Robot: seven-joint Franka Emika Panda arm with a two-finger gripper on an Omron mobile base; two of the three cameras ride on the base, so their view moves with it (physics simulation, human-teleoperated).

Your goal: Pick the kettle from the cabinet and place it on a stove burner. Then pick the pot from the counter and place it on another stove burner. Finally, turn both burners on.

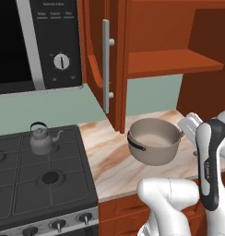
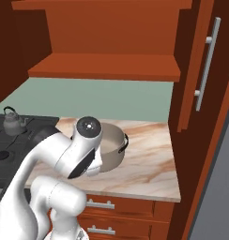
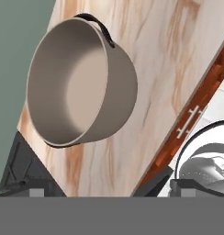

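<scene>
Left base view shows us the kettle, small, squat and grey with a thin black arched handle, already standing on a rear burner of the black stove. We judge the first step done. The pot, wide, grey-beige, pale inside, with dark side handles, sits on the marbled surface near its back edge, below the open cabinet. Our gripper hovers over the pot, jaws wide apart, holding nothing. Moving the pot and lighting both burners remain.

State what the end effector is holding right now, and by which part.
Nothing is held. The end effector is open above the counter, its fingertips clear of the pot.
</scene>
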